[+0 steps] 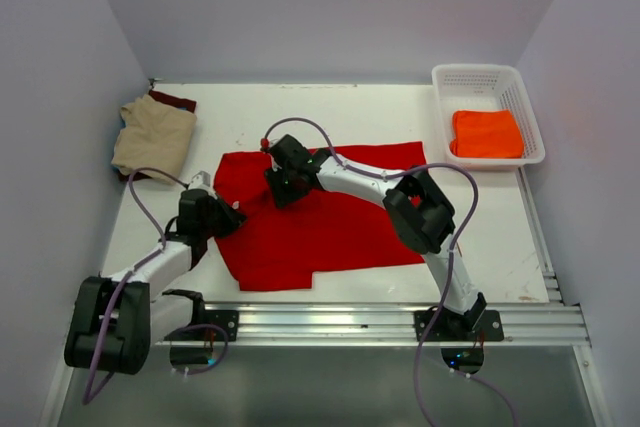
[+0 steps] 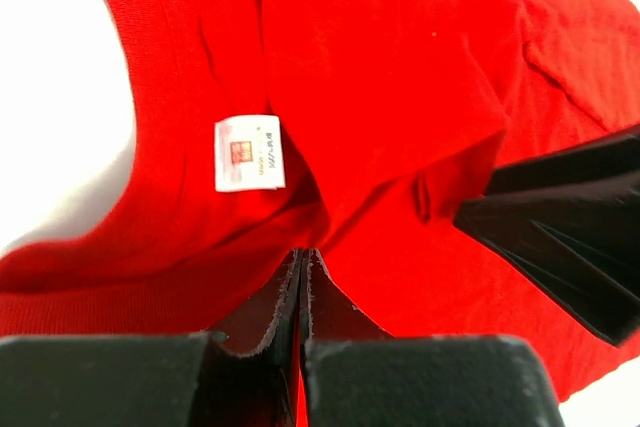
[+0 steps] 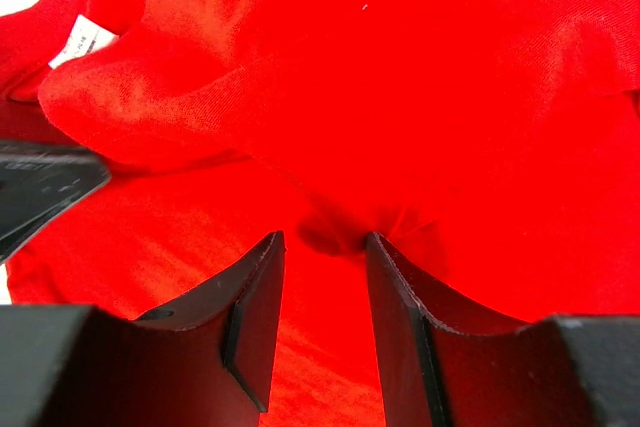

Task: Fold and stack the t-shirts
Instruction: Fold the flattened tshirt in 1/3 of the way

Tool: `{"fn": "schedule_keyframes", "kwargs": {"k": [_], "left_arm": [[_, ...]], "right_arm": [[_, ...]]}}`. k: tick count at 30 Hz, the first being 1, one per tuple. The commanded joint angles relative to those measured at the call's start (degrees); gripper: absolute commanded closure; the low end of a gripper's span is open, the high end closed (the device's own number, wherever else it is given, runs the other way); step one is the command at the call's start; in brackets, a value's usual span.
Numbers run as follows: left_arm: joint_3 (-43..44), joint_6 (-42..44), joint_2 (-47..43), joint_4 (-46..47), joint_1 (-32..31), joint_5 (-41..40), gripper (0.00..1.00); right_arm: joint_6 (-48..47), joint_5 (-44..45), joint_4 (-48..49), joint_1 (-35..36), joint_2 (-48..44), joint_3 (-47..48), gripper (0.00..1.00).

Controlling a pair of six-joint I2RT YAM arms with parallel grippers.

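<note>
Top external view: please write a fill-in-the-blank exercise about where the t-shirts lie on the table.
The folded orange cloth t-shirt lies inside the white plastic ____ at the far right. The tan cloth t-shirt rests on a dark ____ t-shirt. The spread bright red cloth t-shirt carries a small ____ neck label.
Missing words: basket; maroon; white.

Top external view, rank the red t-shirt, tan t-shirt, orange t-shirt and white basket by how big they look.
1. red t-shirt, spread out
2. white basket
3. tan t-shirt, folded
4. orange t-shirt, folded inside the basket
</note>
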Motion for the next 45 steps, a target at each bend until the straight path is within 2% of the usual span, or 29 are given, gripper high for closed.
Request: {"fn": "schedule_keyframes", "kwargs": {"k": [1, 5, 10, 13, 14, 17, 22, 33, 39, 42, 43, 44, 45], "left_arm": [[-1.2, 0.0, 2.7, 9.0, -0.1, -0.7, 0.97], [-2.5, -1.5, 4.8, 13.7, -0.1, 0.3, 0.97], [-3.1, -2.4, 4.0, 15.2, -0.1, 1.0, 0.96], [-3.8, -3.0, 1.9, 15.3, -0.1, 0.9, 0.79], [-4.2, -3.0, 1.3, 15.6, -0.2, 0.9, 0.65], [-4.6, -3.3, -0.5, 15.2, -0.2, -0.1, 0.49], [-4.1, -3.2, 0.4, 15.4, -0.1, -0.4, 0.47], [-4.7, -5.1, 4.5, 21.9, -0.1, 0.4, 0.51], [-5.8, -5.6, 5.7, 27.0, -0.1, 0.2, 0.58], [-5.7, -5.6, 6.1, 28.1, -0.1, 0.1, 0.79], [-5.8, -5.6, 6.2, 28.3, -0.1, 0.4, 0.92], [-5.7, -5.6, 6.3, 28.4, -0.1, 0.5, 0.98], [-5.6, -5.6, 6.5, 28.4, -0.1, 0.5, 1.00]], "right_arm": [[0.7, -0.7, 1.4, 0.3, -0.7, 0.4, 0.58], [0.5, -0.6, 1.5, 0.3, -0.7, -0.1, 0.58], [0.3, -0.5, 1.4, 0.3, -0.4, -0.2, 0.58], [0.0, -0.5, 1.3, 0.3, -0.2, -0.2, 0.59], [-0.1, -0.4, 1.4, 0.3, -0.2, -0.2, 0.59], [-0.1, -0.4, 1.2, 0.3, -0.1, -0.3, 0.59], [-0.1, -0.6, 1.2, 0.3, 0.2, 0.0, 0.60], [-0.2, -0.6, 0.9, 0.3, 0.3, 0.0, 0.63], [-0.3, -0.8, 1.0, 0.3, 0.2, -0.4, 0.66], [-0.4, -0.8, 1.0, 0.3, 0.0, -0.6, 0.68], [-0.4, -0.8, 1.2, 0.3, 0.0, -0.7, 0.70], [-0.6, -0.8, 1.2, 0.3, 0.0, -0.8, 0.71], [-0.6, -0.8, 1.1, 0.3, 0.0, -0.8, 0.73]]}}
